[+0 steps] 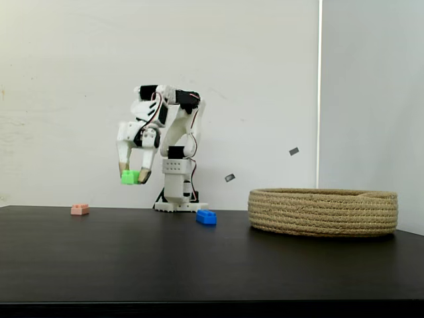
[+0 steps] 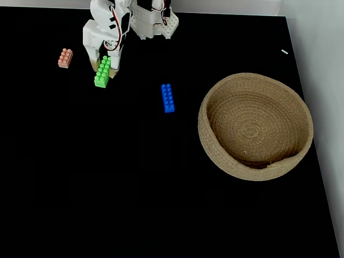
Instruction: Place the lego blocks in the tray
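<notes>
Step in hand: carrying the first brick. Gripper [image 1: 133, 176] raised off the table [image 1: 199, 265], jaws pinching the green brick [image 1: 130, 177] by its sides. Blue brick [image 1: 206, 216] and pink brick [image 1: 80, 209] on the tabletop, well apart. Basket [image 2: 215, 145] off to the right, nothing inside. Next, by judgement: swing across above the rim, spread jaws over the middle. Contact faces of the jaws hard to make out

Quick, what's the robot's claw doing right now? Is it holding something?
Gripper: closed on the green brick, lifted off the table.
</notes>
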Action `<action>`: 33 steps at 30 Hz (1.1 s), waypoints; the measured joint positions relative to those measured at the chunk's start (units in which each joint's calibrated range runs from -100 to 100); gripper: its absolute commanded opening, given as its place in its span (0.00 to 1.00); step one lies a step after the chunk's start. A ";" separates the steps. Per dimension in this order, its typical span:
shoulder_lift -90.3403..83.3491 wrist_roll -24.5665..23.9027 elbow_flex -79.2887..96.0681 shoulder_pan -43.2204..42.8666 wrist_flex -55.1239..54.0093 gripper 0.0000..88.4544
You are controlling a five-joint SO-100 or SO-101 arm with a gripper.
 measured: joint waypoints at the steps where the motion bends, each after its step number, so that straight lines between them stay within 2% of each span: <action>1: 0.00 -0.63 -3.27 -2.20 2.19 0.00; 5: 0.68 -4.00 -15.73 -12.30 8.85 0.00; 11: 7.12 -8.25 -27.22 -29.23 10.15 0.00; 16: 13.23 -9.33 -31.37 -40.80 5.44 0.00; 24: 23.92 -9.96 -34.11 -51.79 -4.30 0.01; 26: 26.80 -11.09 -35.00 -53.09 -5.12 0.20; 28: 29.26 -12.31 -36.41 -53.99 -5.20 0.35; 33: 31.89 -13.48 -40.12 -54.97 -3.41 0.42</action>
